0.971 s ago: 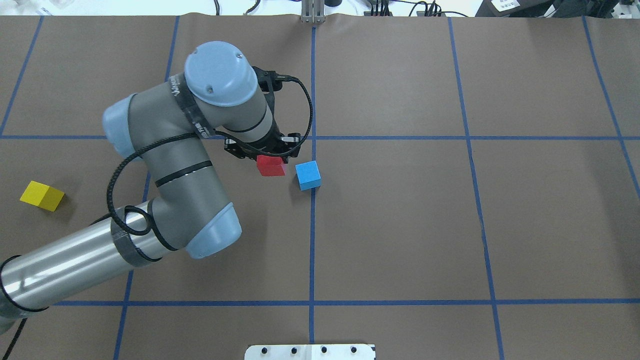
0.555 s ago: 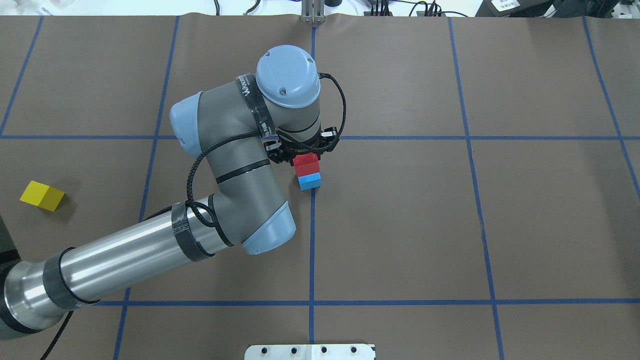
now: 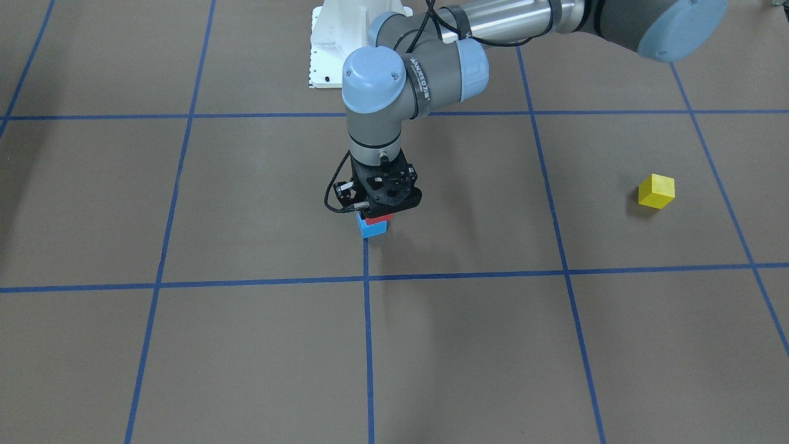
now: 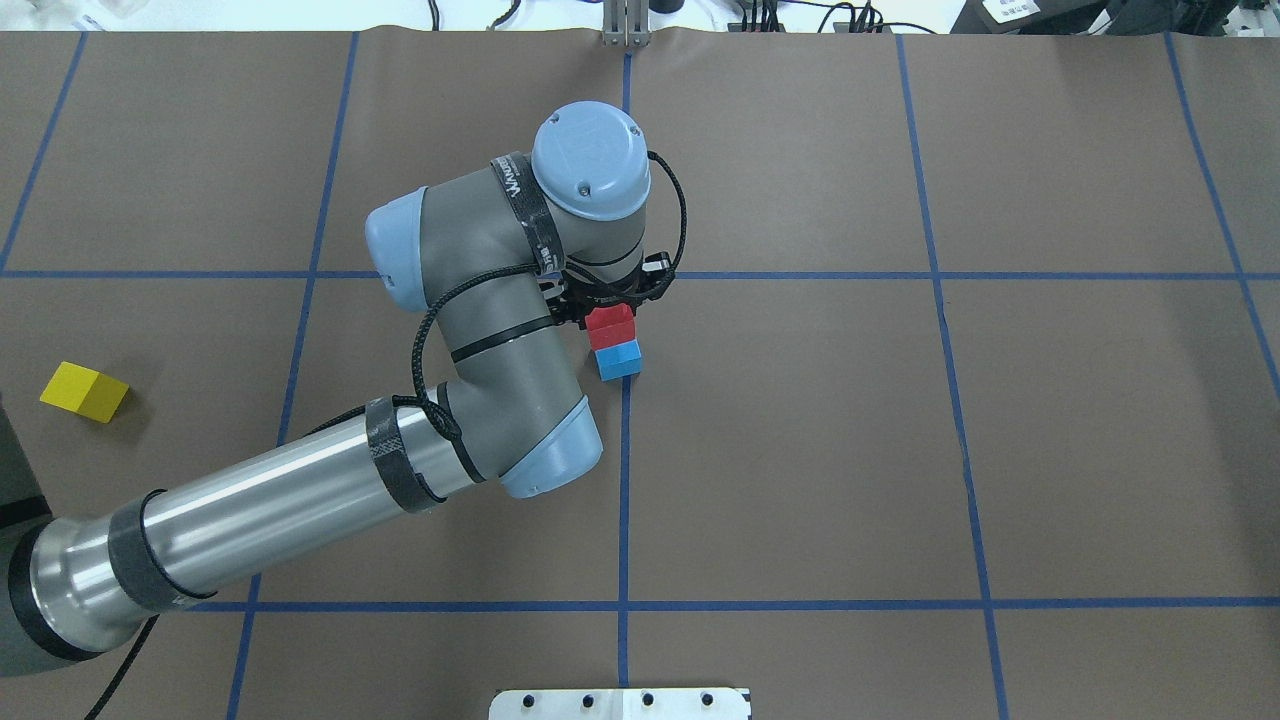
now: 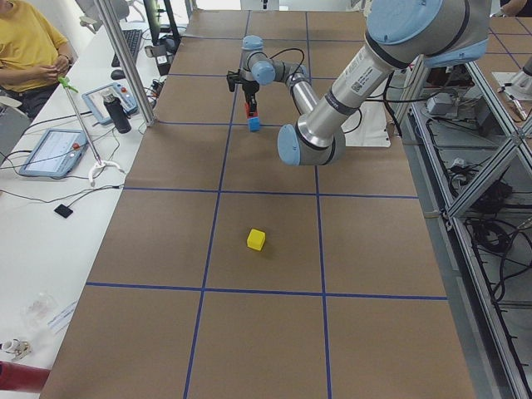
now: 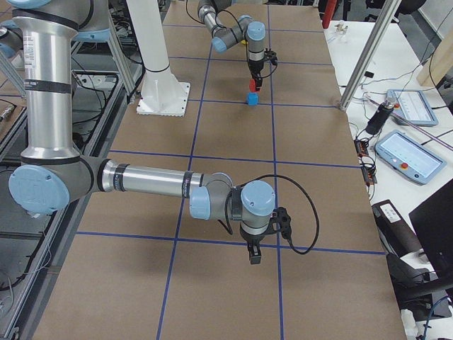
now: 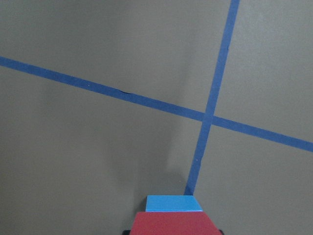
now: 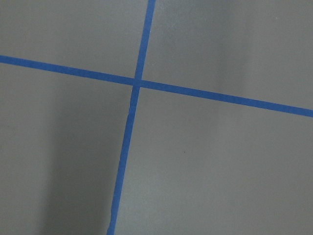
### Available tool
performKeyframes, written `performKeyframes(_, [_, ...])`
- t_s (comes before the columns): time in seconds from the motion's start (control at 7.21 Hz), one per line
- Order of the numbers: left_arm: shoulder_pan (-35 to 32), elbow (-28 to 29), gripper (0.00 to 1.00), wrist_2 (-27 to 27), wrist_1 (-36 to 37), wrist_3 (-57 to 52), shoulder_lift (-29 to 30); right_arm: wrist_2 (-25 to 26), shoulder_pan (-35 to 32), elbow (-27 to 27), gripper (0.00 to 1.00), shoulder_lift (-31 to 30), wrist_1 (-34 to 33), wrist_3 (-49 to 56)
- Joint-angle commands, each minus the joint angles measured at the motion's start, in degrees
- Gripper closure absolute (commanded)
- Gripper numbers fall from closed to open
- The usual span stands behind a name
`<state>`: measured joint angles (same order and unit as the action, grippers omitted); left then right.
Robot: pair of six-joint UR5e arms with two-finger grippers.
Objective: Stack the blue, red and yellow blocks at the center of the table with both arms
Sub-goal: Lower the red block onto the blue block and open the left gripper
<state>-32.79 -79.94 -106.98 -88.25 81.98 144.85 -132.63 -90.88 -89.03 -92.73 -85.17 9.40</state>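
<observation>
My left gripper (image 3: 377,208) (image 4: 608,312) is shut on the red block (image 3: 376,217) (image 4: 611,325) at the table's centre. The red block lies directly over the blue block (image 3: 372,229) (image 4: 620,362); whether they touch I cannot tell. In the left wrist view the red block (image 7: 173,224) fills the bottom edge, with the blue block (image 7: 173,203) just beyond it beside a tape crossing. The yellow block (image 4: 85,391) (image 3: 656,191) lies alone far out on the left arm's side. My right gripper (image 6: 253,256) hangs low over bare table (image 4: 800,450); I cannot tell its state.
The white pedestal base (image 3: 327,55) stands at the robot's edge of the table. A metal post (image 4: 625,25) rises at the far edge. Beside the table, a seated person in a yellow shirt (image 5: 29,41) and tablets (image 5: 51,151) occupy a white desk.
The left arm has carried the red block to the right, from beside the blue block to directly over it. The blue and yellow blocks have stayed put.
</observation>
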Motion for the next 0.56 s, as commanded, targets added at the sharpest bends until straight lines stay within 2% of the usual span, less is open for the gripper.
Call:
performKeyframes(0.0, [0.0,1.6,0.73,0.5,-0.4,-0.8,0.6,0.0,0.0,0.0,0.00,0.1,0.0,0.0])
performKeyframes(0.14, [0.1,1.7,0.65,0.7,-0.4,-2.1,0.5,0.0,0.0,0.0,0.00,0.1,0.0,-0.1])
performKeyframes(0.42, [1.1,1.6,0.63,0.7,-0.4,-2.6,0.5,0.0,0.0,0.0,0.00,0.1,0.0,-0.1])
